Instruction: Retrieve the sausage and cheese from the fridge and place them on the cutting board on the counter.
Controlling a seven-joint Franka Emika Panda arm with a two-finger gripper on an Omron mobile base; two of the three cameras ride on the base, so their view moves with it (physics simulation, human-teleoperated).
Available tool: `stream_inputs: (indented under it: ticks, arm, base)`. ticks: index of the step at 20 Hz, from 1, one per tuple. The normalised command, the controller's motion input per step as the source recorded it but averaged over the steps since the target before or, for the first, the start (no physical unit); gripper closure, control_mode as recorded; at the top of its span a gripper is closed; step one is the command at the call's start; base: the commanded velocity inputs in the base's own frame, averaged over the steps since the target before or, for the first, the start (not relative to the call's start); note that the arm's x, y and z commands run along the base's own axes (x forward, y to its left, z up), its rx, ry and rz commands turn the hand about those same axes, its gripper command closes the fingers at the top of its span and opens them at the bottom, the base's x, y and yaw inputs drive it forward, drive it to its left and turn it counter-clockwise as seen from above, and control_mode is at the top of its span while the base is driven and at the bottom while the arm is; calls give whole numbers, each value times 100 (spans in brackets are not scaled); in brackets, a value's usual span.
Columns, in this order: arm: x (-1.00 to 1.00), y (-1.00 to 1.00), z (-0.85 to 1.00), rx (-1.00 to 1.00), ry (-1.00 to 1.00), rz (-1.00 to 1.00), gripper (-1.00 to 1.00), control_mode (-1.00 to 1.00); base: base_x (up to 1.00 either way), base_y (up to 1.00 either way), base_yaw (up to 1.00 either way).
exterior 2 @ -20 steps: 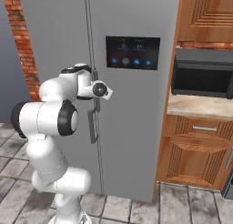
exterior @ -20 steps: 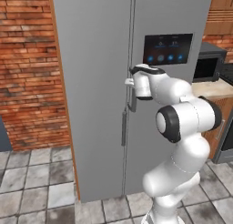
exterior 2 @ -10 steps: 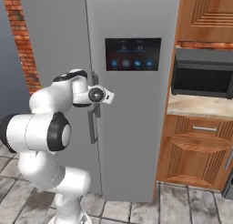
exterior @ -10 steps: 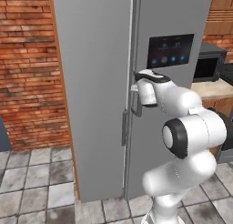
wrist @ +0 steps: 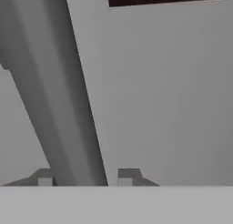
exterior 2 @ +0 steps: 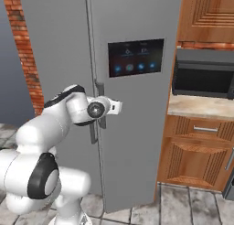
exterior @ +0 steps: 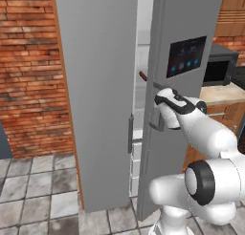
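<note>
Hand view has the gripper (wrist: 82,175) clamped on the fridge handle (wrist: 59,104), one finger either side, the bar running up to about 11 o'clock. In the left base view the right fridge (exterior: 100,86) door is swung partly out, and through the gap a bit of the sausage (exterior: 143,76) peeks from the white inside, around 11 o'clock above the gripper (exterior: 157,115).

the fridge (exterior: 186,33) door's handle (wrist: 63,104) is sitting between the claw (wrist: 82,175) fingers, and the door is swinging ajar, baring white shelves and a dark red sausage (exterior: 142,76) above the claw.
</note>
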Motion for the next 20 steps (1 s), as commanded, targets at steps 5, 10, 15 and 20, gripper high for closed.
stream_inputs:
  ticks: [5, 10, 15, 20]
  arm:
    - [-67, -100, 37, -17, 2, 0, 100, -100]
    - [-41, -90, 19, -18, 15, 2, 100, -100]
    - [-29, -92, 16, -19, 20, 3, 100, -100]
    - [-26, -95, 4, -13, 17, 2, 100, -100]
  base:
    - [0, 0, 0]
    - [0, 0, 0]
    - [0, 0, 0]
    - [0, 0, 0]
